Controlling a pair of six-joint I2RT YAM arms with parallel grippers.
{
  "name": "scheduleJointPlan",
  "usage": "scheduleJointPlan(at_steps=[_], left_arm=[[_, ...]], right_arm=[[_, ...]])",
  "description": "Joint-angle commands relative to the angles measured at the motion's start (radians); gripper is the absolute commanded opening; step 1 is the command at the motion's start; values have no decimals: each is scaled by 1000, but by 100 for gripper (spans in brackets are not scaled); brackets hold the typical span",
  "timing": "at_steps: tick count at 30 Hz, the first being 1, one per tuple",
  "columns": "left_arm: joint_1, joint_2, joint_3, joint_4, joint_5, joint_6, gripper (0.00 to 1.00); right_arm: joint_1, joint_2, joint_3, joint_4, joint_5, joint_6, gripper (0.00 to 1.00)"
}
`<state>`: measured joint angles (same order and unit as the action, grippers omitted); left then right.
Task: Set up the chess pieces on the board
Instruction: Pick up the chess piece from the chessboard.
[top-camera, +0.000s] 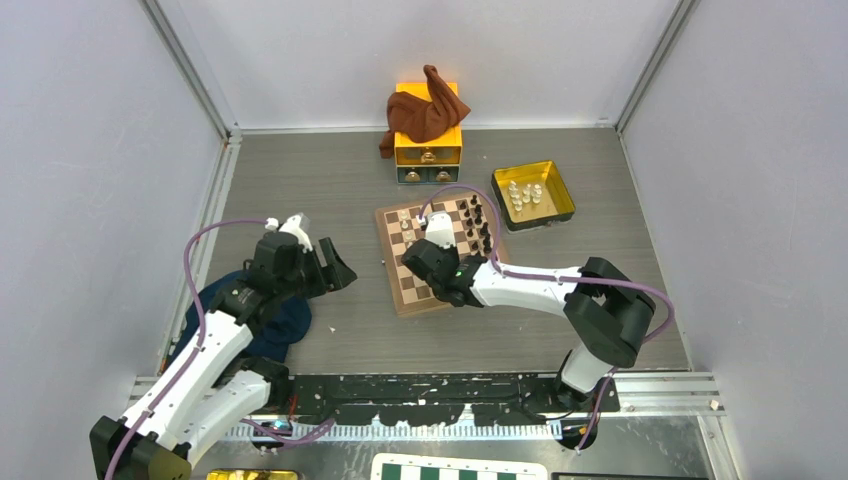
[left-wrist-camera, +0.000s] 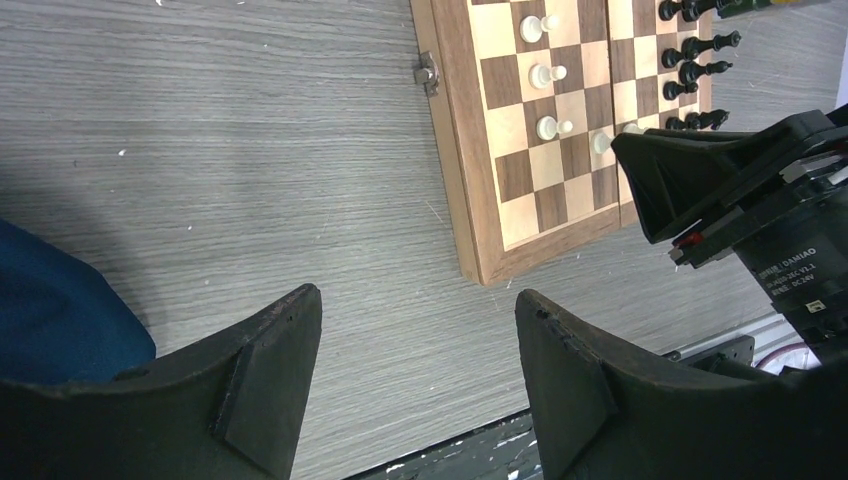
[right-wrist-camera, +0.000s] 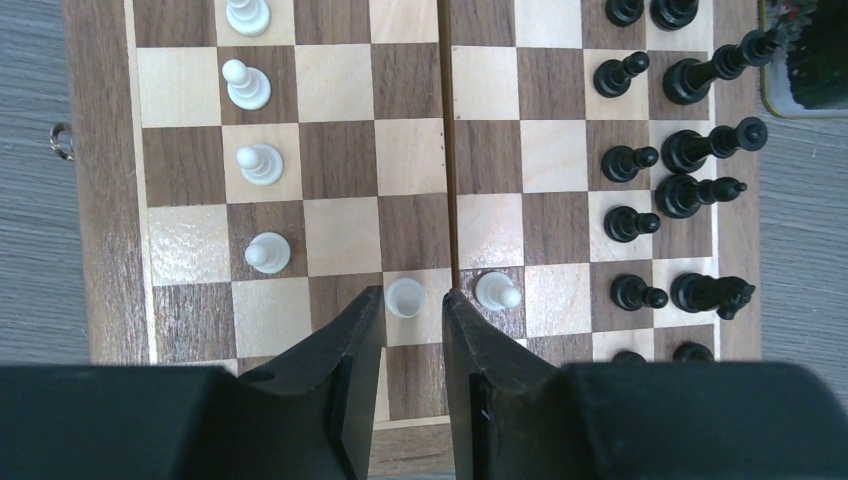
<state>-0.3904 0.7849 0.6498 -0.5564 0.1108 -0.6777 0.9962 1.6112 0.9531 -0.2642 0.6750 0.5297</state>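
Right wrist: the right hand (right-wrist-camera: 412, 294) stands part-open, fingers apart around a white pawn (right-wrist-camera: 405, 298).

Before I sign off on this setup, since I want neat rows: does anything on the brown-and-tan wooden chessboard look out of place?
Yes. One cream-white pawn, between the right fingers, and a second cream-white pawn beside it stand mid-board on the wooden chessboard, off the straight column of white pawns.

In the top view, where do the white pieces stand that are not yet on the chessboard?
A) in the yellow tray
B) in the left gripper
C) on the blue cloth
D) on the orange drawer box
A: a group of white pieces stands inside the yellow tray.
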Motion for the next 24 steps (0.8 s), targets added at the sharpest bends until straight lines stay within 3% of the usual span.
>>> scheduleJointPlan(at_steps=[1, 14, 24], left_arm=[[4, 9, -2, 64, 12, -5, 72], [4, 37, -4, 84, 10, -3, 72], [4, 40, -4, 87, 12, -5, 72]], right_arm=[[-12, 9, 9, 54, -10, 9, 34], [-38, 33, 6, 71, -45, 1, 28], [-41, 13, 6, 56, -52, 2, 10]])
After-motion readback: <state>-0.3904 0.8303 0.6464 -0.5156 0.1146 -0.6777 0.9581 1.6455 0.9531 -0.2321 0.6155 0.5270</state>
